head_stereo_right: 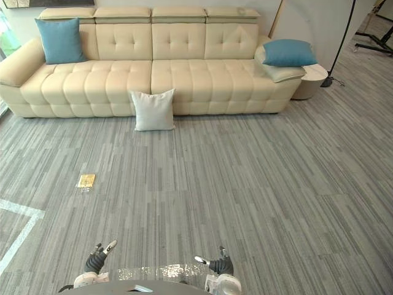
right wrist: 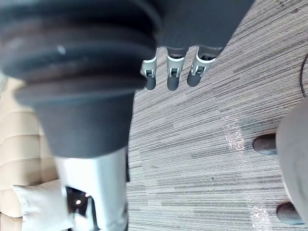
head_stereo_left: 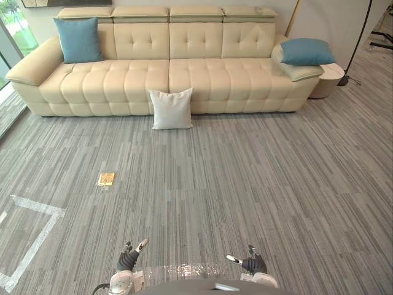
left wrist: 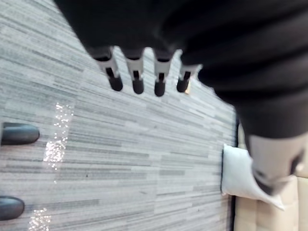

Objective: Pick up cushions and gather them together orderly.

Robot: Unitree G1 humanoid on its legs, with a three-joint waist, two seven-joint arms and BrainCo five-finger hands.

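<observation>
Fingers (left wrist: 137,79) of my left hand (head_stereo_left: 128,259) and right hand (head_stereo_left: 253,264) are tilted and empty over streaky grey carpet (head_stereo_left: 258,178), while farther off a square white cushion (head_stereo_left: 172,109) is leaning on the tufted cream sofa (head_stereo_left: 202,74), which is carrying an upright blue cushion (head_stereo_left: 78,39) at my left and a flat blue cushion (head_stereo_left: 306,51) on its right arm.

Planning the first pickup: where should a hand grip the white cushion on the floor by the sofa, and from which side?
Likely its top edge, coming from above and in front. The white cushion stands upright on the carpet, back leaning against the sofa front, so the top edge and upper corners are free to pinch.
</observation>
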